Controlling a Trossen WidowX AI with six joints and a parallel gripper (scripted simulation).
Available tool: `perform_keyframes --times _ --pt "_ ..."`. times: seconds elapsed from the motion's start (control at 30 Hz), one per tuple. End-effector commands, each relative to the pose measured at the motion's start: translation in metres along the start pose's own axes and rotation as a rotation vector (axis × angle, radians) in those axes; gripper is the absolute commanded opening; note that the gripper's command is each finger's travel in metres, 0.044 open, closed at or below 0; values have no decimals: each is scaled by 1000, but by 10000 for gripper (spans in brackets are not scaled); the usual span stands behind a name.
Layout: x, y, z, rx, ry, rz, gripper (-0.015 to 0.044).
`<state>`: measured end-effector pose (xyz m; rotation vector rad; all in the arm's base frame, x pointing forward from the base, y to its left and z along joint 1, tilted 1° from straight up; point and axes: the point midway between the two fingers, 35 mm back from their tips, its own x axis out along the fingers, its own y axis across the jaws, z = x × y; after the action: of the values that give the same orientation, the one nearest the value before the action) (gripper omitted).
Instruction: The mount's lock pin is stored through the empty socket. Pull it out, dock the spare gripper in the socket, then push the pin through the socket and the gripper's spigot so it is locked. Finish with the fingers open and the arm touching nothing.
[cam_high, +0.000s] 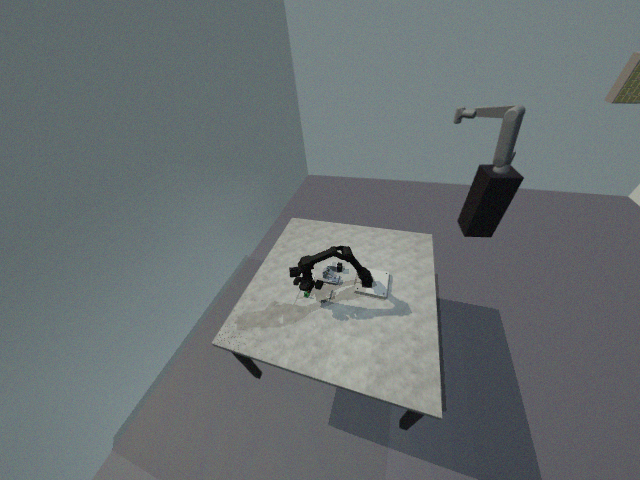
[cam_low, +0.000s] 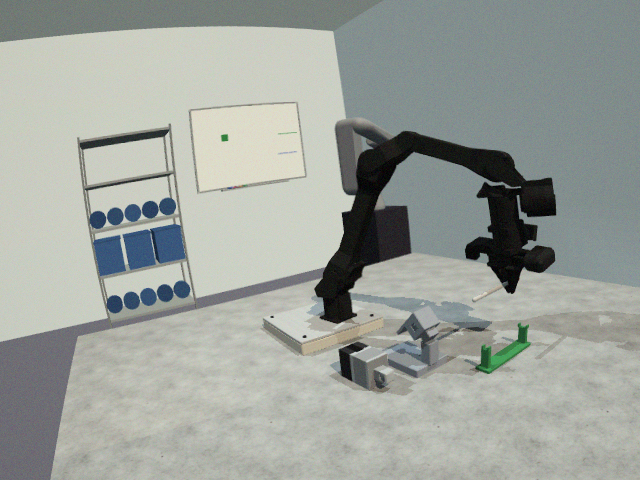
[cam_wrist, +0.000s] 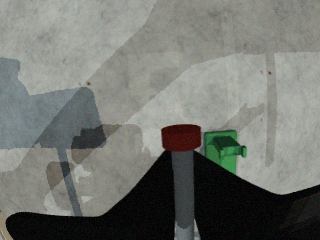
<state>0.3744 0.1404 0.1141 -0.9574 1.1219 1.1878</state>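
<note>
My gripper (cam_low: 509, 287) (cam_wrist: 178, 156) is shut on the lock pin (cam_low: 486, 293) (cam_wrist: 183, 190), a thin grey rod with a red head (cam_wrist: 181, 137). The pin hangs in the air, clear of the mount. In the exterior view the grey mount (cam_low: 430, 353) stands on the table with its tilted square socket (cam_low: 419, 324) at the top, and no pin shows through it. The spare gripper (cam_low: 368, 365), a grey and black block with a holed spigot (cam_low: 383, 376), lies on the table in front of the mount.
A green rack (cam_low: 507, 356) (cam_wrist: 221, 150) with two notched posts stands on the table, below and to the near side of my gripper. The arm's base sits on a white board (cam_low: 294, 330) (cam_high: 379, 291) behind the mount.
</note>
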Motion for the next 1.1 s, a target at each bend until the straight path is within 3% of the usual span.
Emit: perform_keyframes --times 0.0,0.5,1.07 --pt "0 -8 4 9 -1 0 0" --pt "3 -43 21 10 -2 -6 0" --pt "23 -46 18 8 -5 -11 0"
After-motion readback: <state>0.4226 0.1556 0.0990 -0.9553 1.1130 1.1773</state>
